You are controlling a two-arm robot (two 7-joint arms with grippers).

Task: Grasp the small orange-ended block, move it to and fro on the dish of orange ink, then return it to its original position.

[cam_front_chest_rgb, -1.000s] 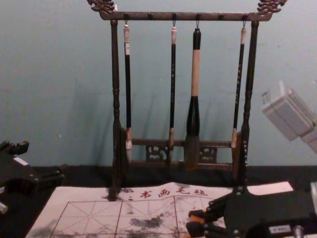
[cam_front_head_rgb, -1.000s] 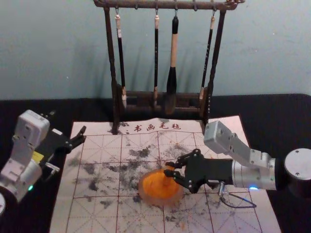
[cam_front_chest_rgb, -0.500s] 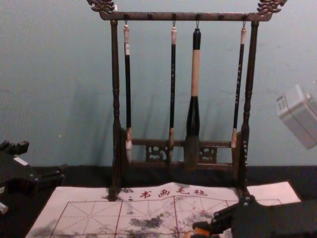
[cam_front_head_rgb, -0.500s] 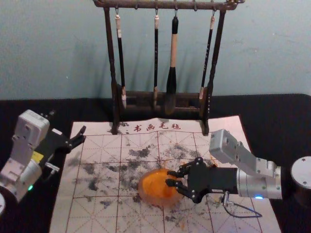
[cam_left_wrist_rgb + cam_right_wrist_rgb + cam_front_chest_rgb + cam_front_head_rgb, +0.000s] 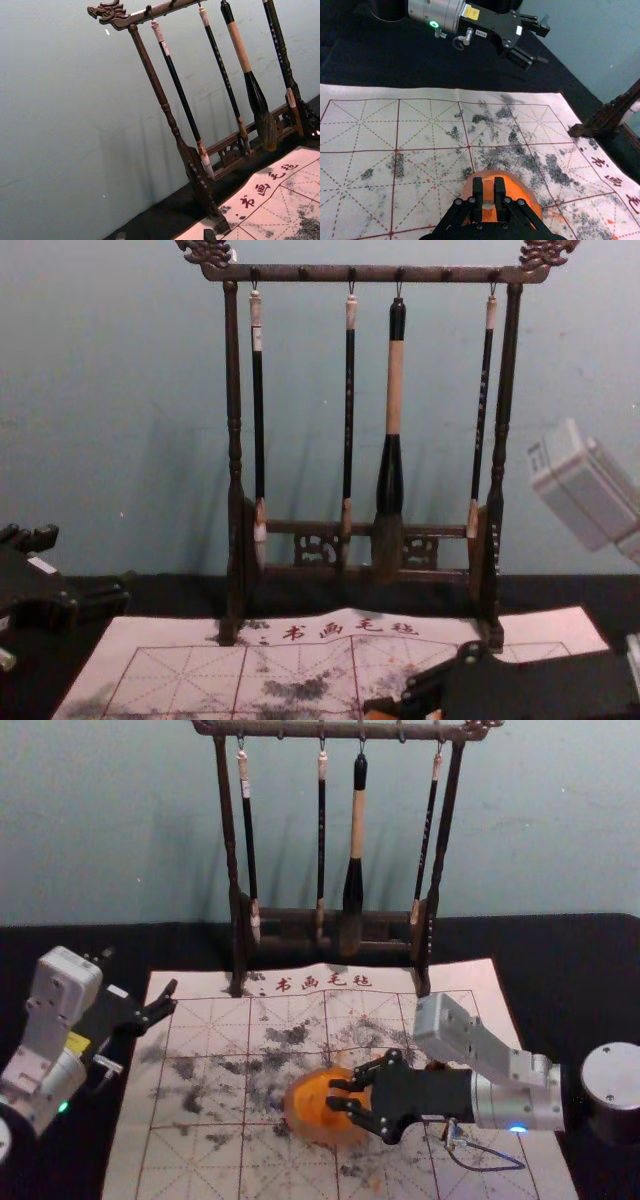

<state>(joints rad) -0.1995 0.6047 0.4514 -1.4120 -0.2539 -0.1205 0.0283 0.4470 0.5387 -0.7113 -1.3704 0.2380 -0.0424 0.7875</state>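
The robot's right gripper (image 5: 334,1094) clasps the small block (image 5: 488,191) between its fingers over the dish of orange ink (image 5: 302,1121), at the lower centre of the head view. The step in hand appears to be the to-and-fro inking. Doing it well calls for short, level strokes inside the dish, light in pressure but firm in grip, so the block neither tilts nor drags the dish across the mat (image 5: 192,1160). The left gripper (image 5: 172,998) idles at left, fingers parted.
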